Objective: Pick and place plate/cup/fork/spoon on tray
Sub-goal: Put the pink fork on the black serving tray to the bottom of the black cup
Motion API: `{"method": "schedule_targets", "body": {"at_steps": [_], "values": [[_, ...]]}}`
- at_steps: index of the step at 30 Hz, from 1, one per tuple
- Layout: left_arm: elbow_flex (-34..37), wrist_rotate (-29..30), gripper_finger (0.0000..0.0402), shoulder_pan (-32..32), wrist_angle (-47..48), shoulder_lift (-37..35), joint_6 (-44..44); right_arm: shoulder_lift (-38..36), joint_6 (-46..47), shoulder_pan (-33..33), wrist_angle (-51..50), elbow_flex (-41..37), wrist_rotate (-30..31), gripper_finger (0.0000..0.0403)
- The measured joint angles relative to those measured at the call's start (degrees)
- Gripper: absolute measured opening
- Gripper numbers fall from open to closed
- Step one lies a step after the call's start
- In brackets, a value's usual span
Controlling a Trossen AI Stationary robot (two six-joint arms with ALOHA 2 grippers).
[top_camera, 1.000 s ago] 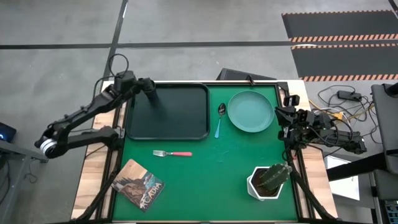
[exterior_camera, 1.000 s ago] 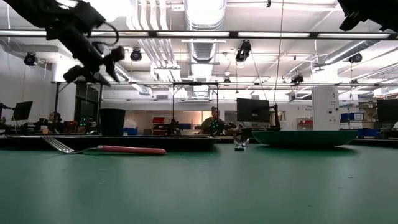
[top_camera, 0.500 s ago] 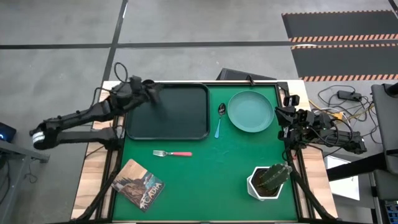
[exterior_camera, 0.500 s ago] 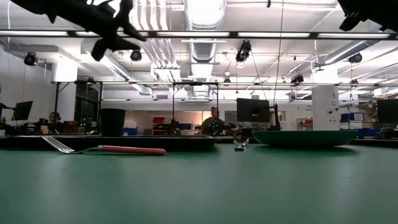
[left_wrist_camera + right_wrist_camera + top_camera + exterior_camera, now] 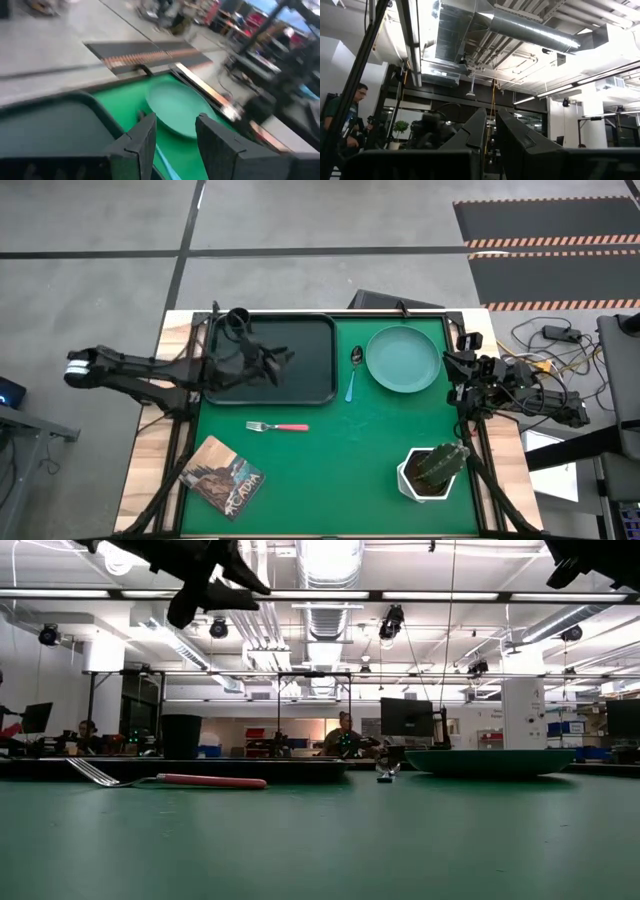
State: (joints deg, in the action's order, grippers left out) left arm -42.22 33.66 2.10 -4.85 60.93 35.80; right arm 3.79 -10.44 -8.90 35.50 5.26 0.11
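Observation:
The black cup [image 5: 238,319] stands upright in the far left corner of the black tray [image 5: 300,385]; it also shows in the low view [image 5: 181,736]. My left gripper [image 5: 283,360] hovers open and empty above the tray's middle, its fingers pointing toward the teal plate [image 5: 403,359], which also shows in the left wrist view [image 5: 175,107]. The blue-handled spoon [image 5: 352,375] lies between tray and plate. The pink-handled fork [image 5: 279,427] lies on the mat near the tray's near edge. My right gripper [image 5: 452,370] waits at the table's right edge, shut and pointing up.
A white pot with a green plant [image 5: 431,470] stands at the near right. A printed card [image 5: 222,477] lies at the near left. Open green mat [image 5: 350,450] lies between them.
My left gripper has gone from above the cup at the tray's far left corner toward the table's right and near edges, rising, and now hangs over the tray's middle. The cup has stayed in place on the tray.

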Motion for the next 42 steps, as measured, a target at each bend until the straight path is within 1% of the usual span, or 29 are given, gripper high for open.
{"method": "schedule_targets", "body": {"at_steps": [3, 6, 9, 11, 13, 17, 19, 21, 24, 26, 27, 31, 35, 39, 42], "values": [[-2.38, -0.1, 0.0118, 4.23, 5.63, 3.01, 5.37, 0.0, -0.04, 0.01, 0.27, 0.0, 0.01, 0.0031], [-5.52, -0.25, 0.0118, 8.29, 13.33, 6.6, 13.98, 0.0, -0.05, 0.01, 0.6, 0.0, 0.01, 0.0031], [-9.12, -2.24, 0.0118, 11.81, 14.83, 10.73, 17.65, 0.0, -0.05, 0.0, 0.62, 0.0, -0.01, 0.0031], [-12.55, -3.53, 0.0118, 13.08, 15.11, 13.45, 16.97, 0.0, -0.04, 0.01, 0.78, 0.0, -0.01, 0.0031], [-16.89, -4.92, 0.0118, 13.21, 17.11, 15.91, 14.27, 0.0, -0.03, 0.0, 1.23, 0.0, -0.01, 0.0031], [-25.08, -5.67, 0.0118, 13.65, 27.13, 20.75, 11.79, 0.0, 1.2, 0.0, 2.23, 0.0, -0.01, 0.0031], [-28.0, -8.72, 0.0118, 13.73, 34.25, 22.85, 11.88, 0.0, 1.85, 0.01, 2.74, 0.02, -0.03, 0.0031], [-29.99, -14.44, 0.0118, 13.74, 40.93, 24.63, 11.51, 0.0, 1.97, 0.01, 2.61, 0.02, -0.01, 0.0031], [-30.16, -23.95, 0.0118, 14.31, 48.04, 27.58, 7.17, 0.0, 2.0, 0.01, 2.67, 0.02, -0.03, 0.0031], [-28.96, -27.6, 0.0118, 15.07, 49.86, 29.79, 3.55, 0.0, 2.06, 0.01, 2.68, 0.02, -0.03, 0.0031], [-28.44, -28.09, 0.0118, 15.46, 50.13, 30.84, 1.44, 0.0, 2.06, 0.01, 2.72, 0.02, -0.05, 0.0031], [-27.34, -28.1, 0.0118, 15.63, 52.85, 34.6, -6.49, 0.0, 2.26, 0.01, 2.8, 0.02, -0.05, 0.0031], [-25.62, -25.47, 0.0118, 15.64, 52.75, 36.34, -14.33, 0.0, 2.51, 0.01, 2.89, 0.02, -0.05, 0.0031], [-22.72, -22.74, 0.0118, 15.51, 52.69, 36.34, -16.68, 0.0, 2.54, 0.01, 2.85, 0.02, -0.05, 0.0031], [-20.09, -22.48, 0.0118, 15.44, 48.93, 36.11, -16.71, 0.0, 2.54, 0.01, 2.84, 0.02, -0.05, 0.0031]]}}
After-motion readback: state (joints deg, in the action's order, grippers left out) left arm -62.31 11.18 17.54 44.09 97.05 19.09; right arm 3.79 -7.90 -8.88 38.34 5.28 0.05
